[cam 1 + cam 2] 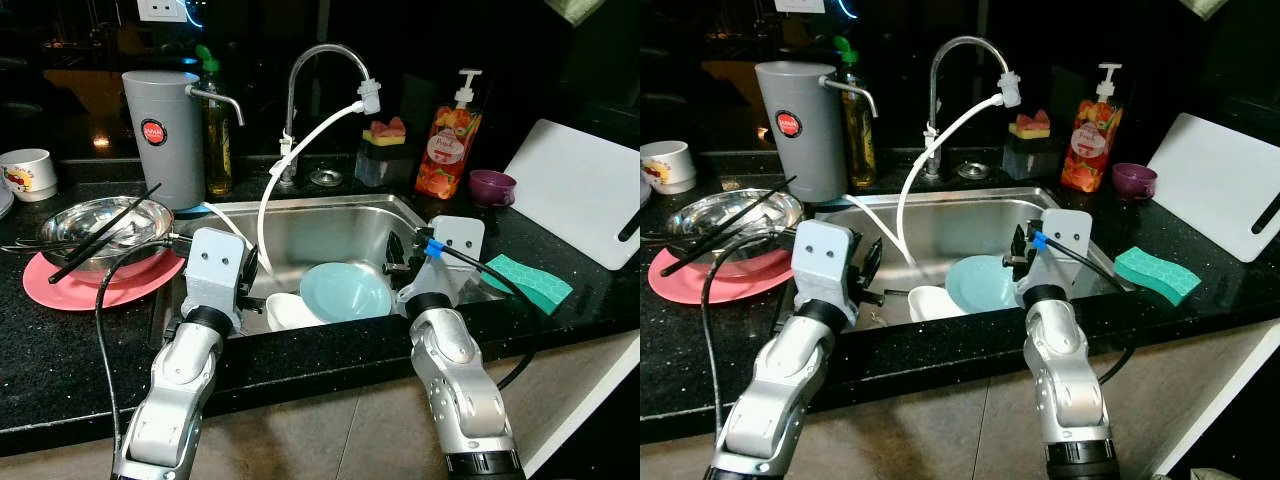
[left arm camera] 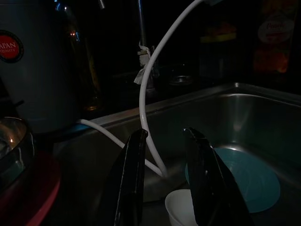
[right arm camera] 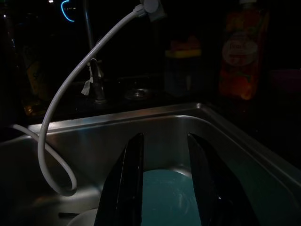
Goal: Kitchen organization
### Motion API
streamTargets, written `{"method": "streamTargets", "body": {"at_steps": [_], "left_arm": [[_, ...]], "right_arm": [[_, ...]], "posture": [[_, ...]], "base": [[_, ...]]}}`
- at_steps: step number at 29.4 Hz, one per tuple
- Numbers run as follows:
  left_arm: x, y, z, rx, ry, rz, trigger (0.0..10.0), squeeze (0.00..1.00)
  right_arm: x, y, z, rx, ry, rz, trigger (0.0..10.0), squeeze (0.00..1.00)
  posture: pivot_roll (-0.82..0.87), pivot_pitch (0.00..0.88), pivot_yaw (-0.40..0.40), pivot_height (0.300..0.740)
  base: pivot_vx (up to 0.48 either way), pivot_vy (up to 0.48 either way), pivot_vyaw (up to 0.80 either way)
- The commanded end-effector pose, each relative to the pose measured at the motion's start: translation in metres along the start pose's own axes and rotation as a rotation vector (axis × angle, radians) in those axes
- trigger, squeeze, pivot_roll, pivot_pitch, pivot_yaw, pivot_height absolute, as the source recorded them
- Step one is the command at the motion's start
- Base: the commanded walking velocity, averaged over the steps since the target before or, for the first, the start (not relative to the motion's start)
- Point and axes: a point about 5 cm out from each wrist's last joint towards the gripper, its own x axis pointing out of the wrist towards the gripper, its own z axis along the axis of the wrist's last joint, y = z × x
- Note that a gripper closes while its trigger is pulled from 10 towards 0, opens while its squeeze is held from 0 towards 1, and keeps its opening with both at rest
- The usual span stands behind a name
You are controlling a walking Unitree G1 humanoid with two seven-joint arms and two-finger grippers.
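Sink [image 1: 330, 222] holds teal plate [image 1: 345, 291], white cup [image 1: 288, 311].

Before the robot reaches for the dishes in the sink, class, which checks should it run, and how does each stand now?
1. Left pincer open, nothing held: ok.
2. Right pincer open, nothing held: ok.
3. Teal plate in the sink, in plain sight: ok.
4. White bowl beside the plate, reachable: ok.
5. White hose out of the way: not ok, it hangs from the tap into the basin by the left pincer.
6. Water standing in the sink: cannot tell.
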Motion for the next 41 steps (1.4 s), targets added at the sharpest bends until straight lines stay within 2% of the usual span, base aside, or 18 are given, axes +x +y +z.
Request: {"method": "streamTargets", "body": {"at_steps": [1,7,20,26,34,41], "left_arm": [[-0.0007,-0.0031,-0.0019,0.003,0.003,-0.008,10.0,0.0],[0.0002,-0.0019,-0.0019,0.0,-0.001,0.007,10.0,0.0],[0.0008,-0.0024,-0.0022,-0.006,-0.001,0.015,10.0,0.0],[-0.0014,-0.0053,-0.003,-0.009,0.002,0.007,10.0,0.0],[0.0018,-0.0023,-0.0026,-0.005,-0.001,0.009,10.0,0.0],[-0.001,-0.0033,-0.0034,-0.007,0.002,0.007,10.0,0.0]], "right_arm": [[-0.0009,-0.0028,-0.0009,0.0,-0.001,-0.01,10.0,0.0],[0.0041,0.0013,0.003,-0.001,-0.012,0.008,10.0,0.0],[0.0032,0.003,0.0023,0.0,-0.009,0.014,10.0,0.0],[0.0018,-0.0031,0.0026,-0.007,-0.008,-0.001,10.0,0.0],[0.0016,0.0015,0.0026,-0.002,-0.009,0.005,10.0,0.0],[0.001,-0.0011,0.0011,-0.004,-0.005,0.0,10.0,0.0]], "posture": [[0.13,0.055,-0.072,0.74],[0.13,0.053,-0.087,0.74],[0.12,0.051,-0.09,0.74],[0.12,0.053,-0.085,0.74],[0.11,0.052,-0.084,0.74],[0.12,0.053,-0.082,0.74]], "base": [[0.0,0.0,0.0],[0.0,0.0,0.0],[0.0,0.0,0.0],[0.0,0.0,0.0],[0.0,0.0,0.0],[0.0,0.0,0.0]]}}
